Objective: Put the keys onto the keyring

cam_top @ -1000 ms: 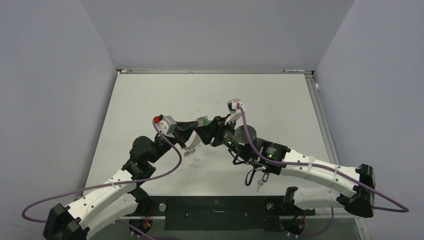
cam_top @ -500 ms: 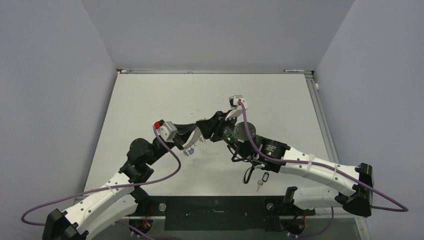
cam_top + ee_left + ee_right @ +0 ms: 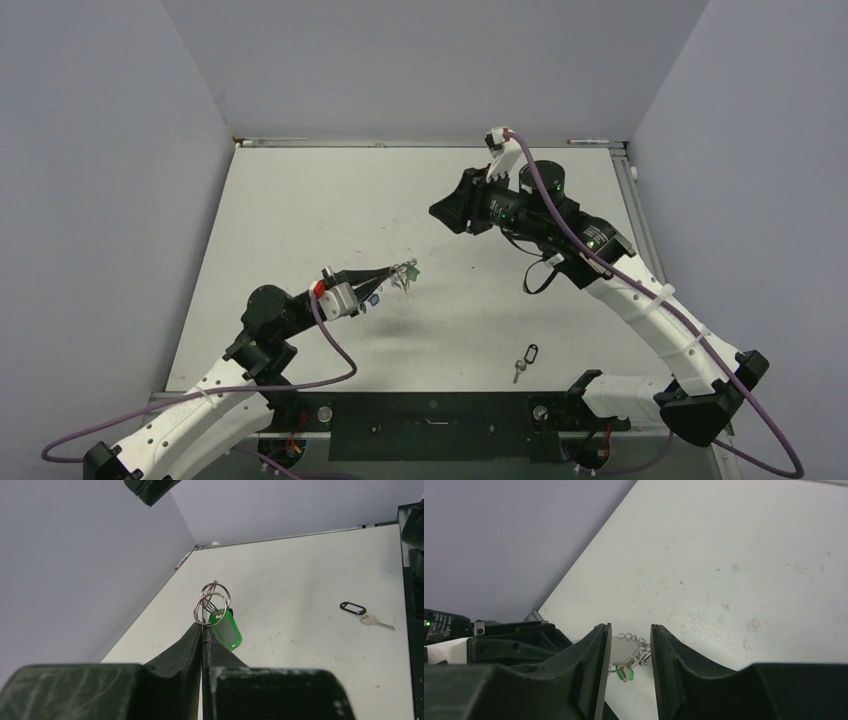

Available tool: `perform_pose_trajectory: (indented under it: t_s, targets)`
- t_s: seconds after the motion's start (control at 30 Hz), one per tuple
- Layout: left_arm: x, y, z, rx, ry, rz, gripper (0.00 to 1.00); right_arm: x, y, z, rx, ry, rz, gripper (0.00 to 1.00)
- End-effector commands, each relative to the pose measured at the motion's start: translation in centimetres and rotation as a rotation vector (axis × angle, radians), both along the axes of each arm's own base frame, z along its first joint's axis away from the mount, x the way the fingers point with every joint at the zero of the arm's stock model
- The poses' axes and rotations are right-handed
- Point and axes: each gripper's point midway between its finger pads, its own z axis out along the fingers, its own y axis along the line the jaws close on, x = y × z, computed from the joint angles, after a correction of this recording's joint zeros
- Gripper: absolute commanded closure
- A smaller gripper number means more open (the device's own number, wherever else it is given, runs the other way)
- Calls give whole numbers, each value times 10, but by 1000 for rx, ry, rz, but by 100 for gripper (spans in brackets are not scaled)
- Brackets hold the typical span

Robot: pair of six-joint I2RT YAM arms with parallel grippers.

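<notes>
The left end effector [image 3: 202, 630] is closed tight on the wire of the keyring [image 3: 404, 268], holding it up off the tabletop [image 3: 300, 200] left of centre. A green tag [image 3: 228, 630] hangs from the small rings at the fingertips, its label window too blurred to read. A blue tag [image 3: 372, 298] dangles just beside the fingers.

Further right, a loose key [image 3: 524, 358] with a black tag lies flat near the front edge, well apart from both arms.

The right end effector [image 3: 630, 627] hangs raised toward the back right, its jaws apart with nothing between them.

The tabletop is matt white, scuffed and speckled with small dark marks. Plain pale lilac-grey walls [image 3: 420, 60] close it in on three sides. A black strip [image 3: 430, 425] runs along the near edge between the arm bases.
</notes>
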Motion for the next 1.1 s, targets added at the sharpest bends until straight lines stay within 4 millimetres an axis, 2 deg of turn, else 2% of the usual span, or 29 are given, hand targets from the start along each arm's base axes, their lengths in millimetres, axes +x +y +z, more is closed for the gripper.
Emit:
perform_pose_trajectory:
  t_s: [0.0,0.13,0.3,0.53,0.63,0.8,1.07]
  targets:
    - [-18,-2,25,14,-147,-79,100,-34,4,-29,-62,169,309,66]
    - [-21,-2,18,48,-182,-87,100,-54,11,-23,-32,195,451,68]
    - [-19,-3,12,83,-192,-88,100,-66,18,-27,-2,261,532,68]
    - [-16,-3,6,101,-187,-76,100,-74,23,-36,43,323,529,59]
    - [-16,-4,5,104,-184,-79,100,-80,34,-43,53,360,535,55]
    - [-16,-4,4,106,-182,-84,100,-87,50,-54,32,383,535,55]
    - [-16,-5,2,118,-180,-85,100,-84,58,-63,13,402,518,59]
